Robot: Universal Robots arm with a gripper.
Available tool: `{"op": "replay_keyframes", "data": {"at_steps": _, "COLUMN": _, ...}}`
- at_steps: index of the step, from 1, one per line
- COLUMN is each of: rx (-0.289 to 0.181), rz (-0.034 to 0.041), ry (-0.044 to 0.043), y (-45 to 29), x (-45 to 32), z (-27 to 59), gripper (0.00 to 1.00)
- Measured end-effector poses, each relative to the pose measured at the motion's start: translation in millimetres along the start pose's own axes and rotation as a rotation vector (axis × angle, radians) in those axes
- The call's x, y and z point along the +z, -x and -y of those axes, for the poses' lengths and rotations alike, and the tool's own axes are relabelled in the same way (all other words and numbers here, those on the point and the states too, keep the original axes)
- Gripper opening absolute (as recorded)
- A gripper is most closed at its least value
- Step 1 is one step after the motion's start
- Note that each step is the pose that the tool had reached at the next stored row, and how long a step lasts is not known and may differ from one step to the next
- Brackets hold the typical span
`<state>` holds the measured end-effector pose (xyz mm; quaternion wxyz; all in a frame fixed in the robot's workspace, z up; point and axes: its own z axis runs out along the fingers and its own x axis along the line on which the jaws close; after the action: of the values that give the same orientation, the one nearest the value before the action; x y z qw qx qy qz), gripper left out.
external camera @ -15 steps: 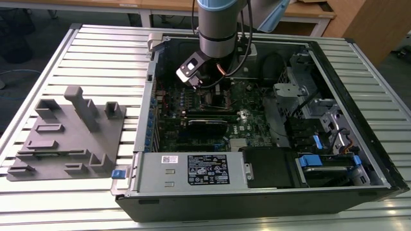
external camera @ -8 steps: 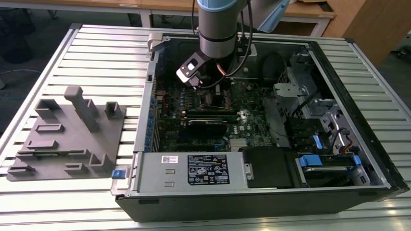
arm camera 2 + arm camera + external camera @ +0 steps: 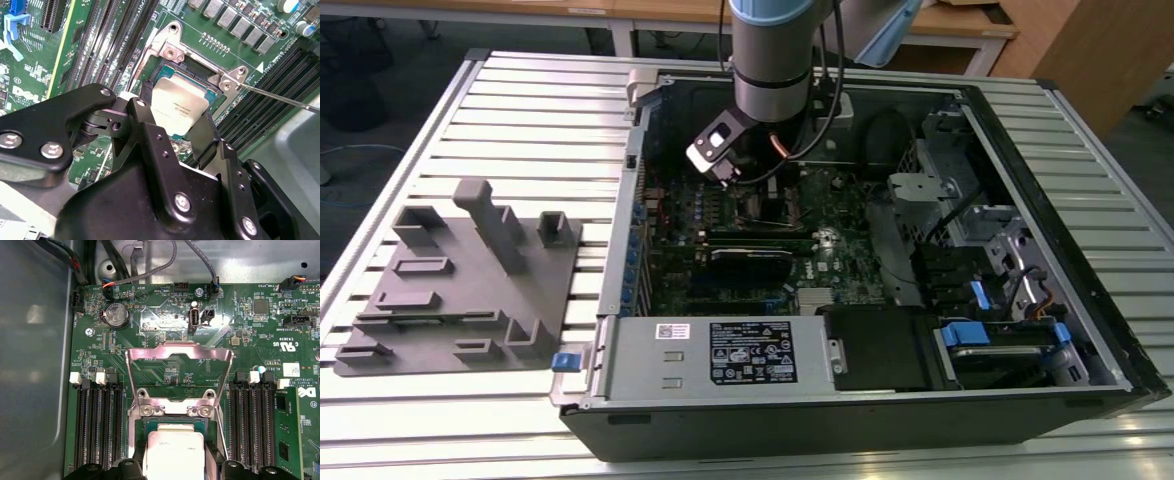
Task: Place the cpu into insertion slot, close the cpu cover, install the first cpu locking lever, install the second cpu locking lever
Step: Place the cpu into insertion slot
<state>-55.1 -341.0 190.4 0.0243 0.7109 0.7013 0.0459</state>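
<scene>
My gripper [image 3: 744, 186] hangs inside the open computer case, over the green motherboard. It is shut on the cpu [image 3: 179, 104], a flat square chip with a dull metallic top, pinched between two black fingers [image 3: 146, 107]. The cpu [image 3: 174, 454] sits just above or in the insertion slot [image 3: 201, 68], whose dark square socket shows around its edges; I cannot tell if it is seated. The cpu cover [image 3: 145, 354], a silvery frame, stands swung open beyond the slot. A thin metal locking lever [image 3: 280, 97] sticks out sideways from the socket's corner.
Long black memory slots [image 3: 97, 425] flank the socket on both sides. The case walls [image 3: 1067, 200], drive bays and cables crowd the exterior view's right. A power supply [image 3: 720, 350] lies at the case front. A grey fixture tray [image 3: 467, 270] rests on the slatted table.
</scene>
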Motion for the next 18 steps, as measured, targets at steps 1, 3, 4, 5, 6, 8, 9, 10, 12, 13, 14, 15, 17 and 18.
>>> {"op": "replay_keyframes", "data": {"at_steps": 1, "rx": 0.0, "rz": 0.0, "ry": 0.0, "y": 0.0, "x": 0.0, "z": 0.0, "gripper": 0.54}}
{"op": "replay_keyframes", "data": {"at_steps": 3, "rx": 0.0, "rz": 0.0, "ry": 0.0, "y": 0.0, "x": 0.0, "z": 0.0, "gripper": 0.54}}
{"op": "replay_keyframes", "data": {"at_steps": 4, "rx": 0.0, "rz": 0.0, "ry": 0.0, "y": 0.0, "x": 0.0, "z": 0.0, "gripper": 0.54}}
{"op": "replay_keyframes", "data": {"at_steps": 5, "rx": 0.0, "rz": 0.0, "ry": 0.0, "y": 0.0, "x": 0.0, "z": 0.0, "gripper": 0.54}}
{"op": "replay_keyframes", "data": {"at_steps": 6, "rx": 0.0, "rz": 0.0, "ry": 0.0, "y": 0.0, "x": 0.0, "z": 0.0, "gripper": 0.54}}
{"op": "replay_keyframes", "data": {"at_steps": 8, "rx": 0.0, "rz": 0.0, "ry": 0.0, "y": 0.0, "x": 0.1, "z": 0.0, "gripper": 0.54}}
{"op": "replay_keyframes", "data": {"at_steps": 9, "rx": 0.0, "rz": -0.0001, "ry": 0.0001, "y": 0.0, "x": 0.1, "z": 0.0, "gripper": 0.54}}
{"op": "replay_keyframes", "data": {"at_steps": 10, "rx": 0.0, "rz": -0.0001, "ry": 0.0, "y": 0.0, "x": 0.1, "z": 0.0, "gripper": 0.54}}
{"op": "replay_keyframes", "data": {"at_steps": 12, "rx": 0.0, "rz": 0.0, "ry": 0.0, "y": 0.0, "x": 0.1, "z": 0.0, "gripper": 0.54}}
{"op": "replay_keyframes", "data": {"at_steps": 13, "rx": 0.0, "rz": 0.0, "ry": 0.0, "y": 0.0, "x": 0.1, "z": 0.0, "gripper": 0.54}}
{"op": "replay_keyframes", "data": {"at_steps": 14, "rx": 0.0, "rz": 0.0, "ry": 0.0, "y": 0.0, "x": 0.1, "z": 0.0, "gripper": 0.54}}
{"op": "replay_keyframes", "data": {"at_steps": 15, "rx": 0.0, "rz": 0.0, "ry": 0.0, "y": 0.0, "x": 0.1, "z": 0.0, "gripper": 0.54}}
{"op": "replay_keyframes", "data": {"at_steps": 17, "rx": 0.0, "rz": 0.0, "ry": 0.0, "y": 0.0, "x": 0.1, "z": 0.0, "gripper": 0.54}}
{"op": "replay_keyframes", "data": {"at_steps": 18, "rx": 0.0, "rz": 0.0, "ry": 0.0, "y": 0.0, "x": 0.1, "z": 0.0, "gripper": 0.54}}
